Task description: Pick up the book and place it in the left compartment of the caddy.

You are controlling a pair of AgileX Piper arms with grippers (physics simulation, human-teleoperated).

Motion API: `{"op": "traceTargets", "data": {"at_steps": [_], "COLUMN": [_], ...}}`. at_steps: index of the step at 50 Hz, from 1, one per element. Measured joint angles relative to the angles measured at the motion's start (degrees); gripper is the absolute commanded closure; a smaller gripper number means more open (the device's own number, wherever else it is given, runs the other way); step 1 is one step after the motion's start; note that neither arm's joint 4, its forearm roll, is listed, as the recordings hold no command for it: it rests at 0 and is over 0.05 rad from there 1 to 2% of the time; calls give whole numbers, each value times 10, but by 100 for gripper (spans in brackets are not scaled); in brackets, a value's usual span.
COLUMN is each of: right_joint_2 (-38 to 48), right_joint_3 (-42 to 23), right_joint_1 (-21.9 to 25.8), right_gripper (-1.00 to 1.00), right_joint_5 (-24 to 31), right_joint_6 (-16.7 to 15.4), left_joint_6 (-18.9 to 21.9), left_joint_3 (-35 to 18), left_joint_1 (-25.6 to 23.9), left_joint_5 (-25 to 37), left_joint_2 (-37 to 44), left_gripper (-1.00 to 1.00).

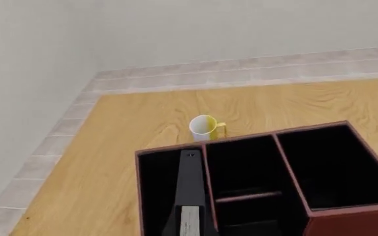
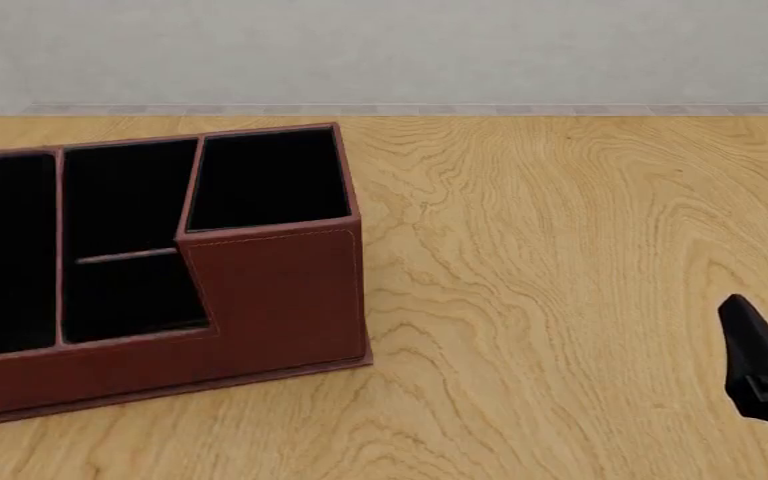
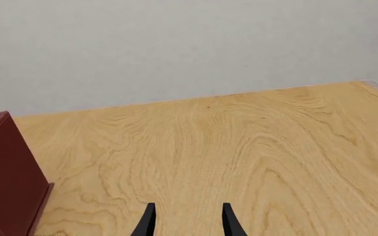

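The caddy (image 2: 271,290) looks like smooth reddish-brown leather with pale stitched edges and a matt black lining. The table (image 2: 558,250) is light, satin-finished wood with bold swirling grain. The yellow mug (image 1: 205,127) looks like smooth glazed ceramic, and the book (image 1: 190,220) shows a pale paper page edge.

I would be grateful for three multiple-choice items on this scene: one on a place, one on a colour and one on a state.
1. Where is the mug?
A. In the tall bay
B. On the table, outside the caddy
C. Between the right jaws

2. What colour are the caddy's outer walls?
A. Reddish-brown
B. Green
C. White

3. How do the jaws of the right gripper stand?
A. Shut on a mug
B. Shut on nothing
C. Apart, with nothing between

Answers: 1 B, as the left wrist view shows it on bare wood beyond the caddy's wall; 2 A, seen in the front view; 3 C, as the right wrist view shows wood between them.
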Motion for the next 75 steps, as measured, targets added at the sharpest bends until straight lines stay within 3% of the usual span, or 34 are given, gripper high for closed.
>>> {"op": "traceTargets", "data": {"at_steps": [6, 19, 29, 59, 75], "right_joint_2": [6, 17, 9, 14, 16], "right_joint_3": [0, 0, 0, 0, 0], "right_joint_1": [2, 8, 14, 17, 16], "right_gripper": [-100, -100, -100, -100, -100], "right_joint_5": [-4, -11, -5, -9, -11], "right_joint_6": [-3, -13, -14, -7, -5], "left_joint_6": [17, 19, 38, 57, 72], "left_joint_3": [-23, -147, -192, -221, -195], "left_joint_1": [35, 115, 136, 114, 113], "left_joint_5": [14, 98, 153, 217, 211], "left_joint_2": [52, 224, 301, 347, 343], "left_gripper": [100, 100, 100, 100, 100]}}
